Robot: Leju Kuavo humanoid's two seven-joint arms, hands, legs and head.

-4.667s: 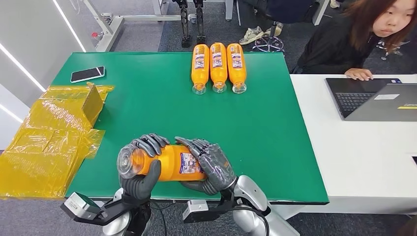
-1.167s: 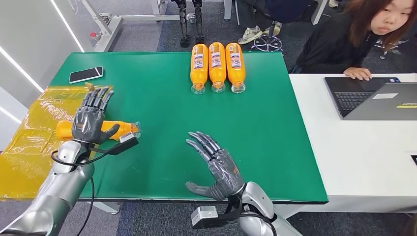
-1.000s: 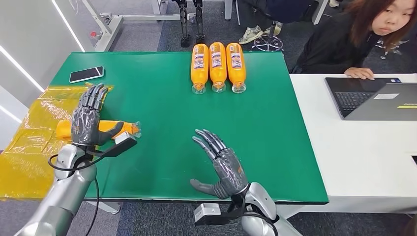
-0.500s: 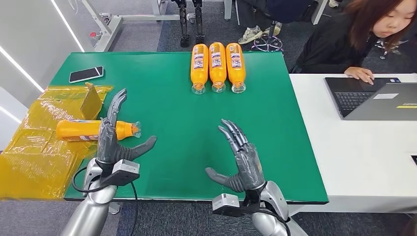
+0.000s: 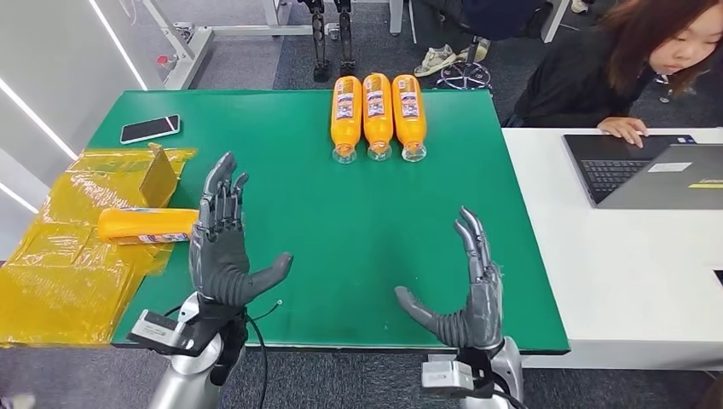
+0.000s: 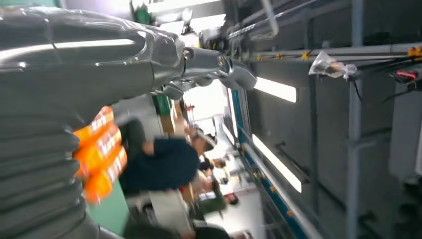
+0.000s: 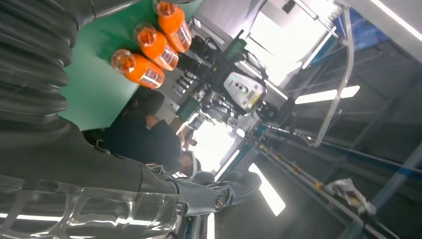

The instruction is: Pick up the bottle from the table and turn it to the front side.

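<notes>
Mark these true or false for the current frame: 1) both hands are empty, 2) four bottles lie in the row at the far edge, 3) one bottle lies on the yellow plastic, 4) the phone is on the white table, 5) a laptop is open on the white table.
1) Both hands are empty: true. The left hand and right hand hold nothing, fingers apart.
2) Four bottles in the far row: false. The row of bottles has three.
3) One bottle on the yellow plastic: true. The single bottle lies on its side on the yellow plastic, beside the left hand.
4) Phone on the white table: false. The phone lies on the green table.
5) Laptop open on the white table: true. The laptop sits on the white table.
</notes>
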